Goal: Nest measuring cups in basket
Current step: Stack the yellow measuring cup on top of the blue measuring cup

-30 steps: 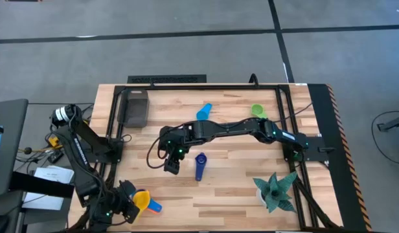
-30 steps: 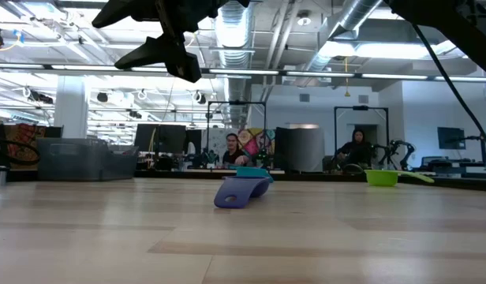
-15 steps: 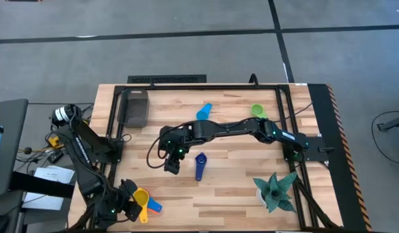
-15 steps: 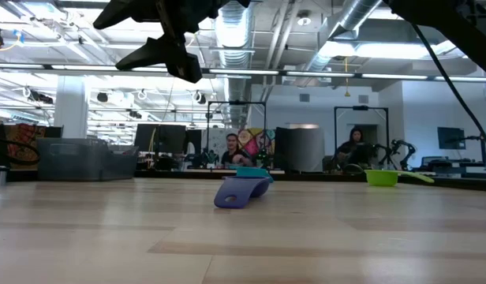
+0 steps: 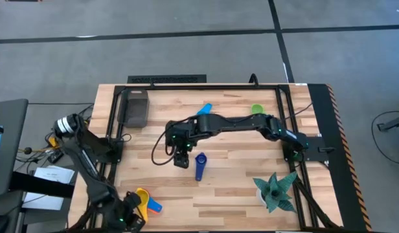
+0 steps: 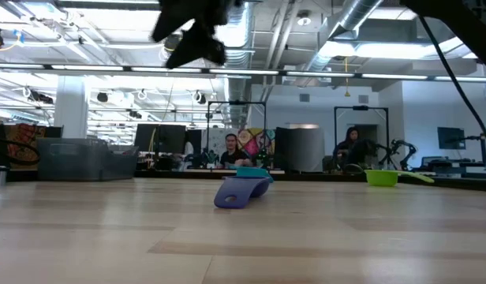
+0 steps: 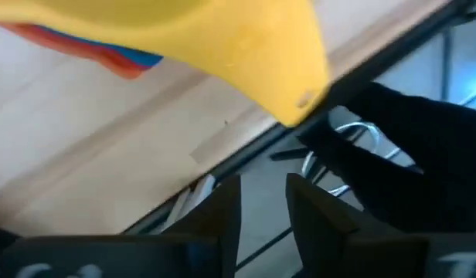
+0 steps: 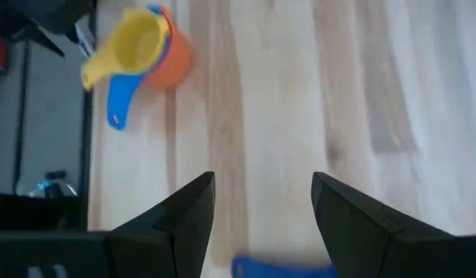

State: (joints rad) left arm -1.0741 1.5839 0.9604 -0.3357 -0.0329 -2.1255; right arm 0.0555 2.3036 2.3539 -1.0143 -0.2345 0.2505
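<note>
A yellow cup [image 5: 142, 197] sits nested on top of an orange cup [image 8: 175, 55] and a blue one [image 5: 154, 207], a stack standing on the table's near left corner. My left gripper [image 5: 131, 220] hangs just beyond that stack at the near edge; its fingers [image 7: 263, 205] are narrowly open with nothing between them. My right gripper [image 5: 181, 158] hovers open above mid-table, left of the dark blue cup [image 5: 200, 166], which lies on the wood. A light blue cup [image 5: 204, 111] and a green cup [image 5: 258, 110] lie farther back. The grey basket [image 5: 136, 108] stands at the far left.
A black metal frame [image 5: 206, 86] runs round the tabletop. A teal spiky plant [image 5: 275, 191] stands at the near right. Bare wood lies between the stack and the dark blue cup. People sit at desks in the room beyond the far edge.
My left gripper has drawn back from the yellow cup toward the table's near edge and sunk; the stack stays where it was. My right gripper has shifted a little toward the table's right, risen and turned, still open.
</note>
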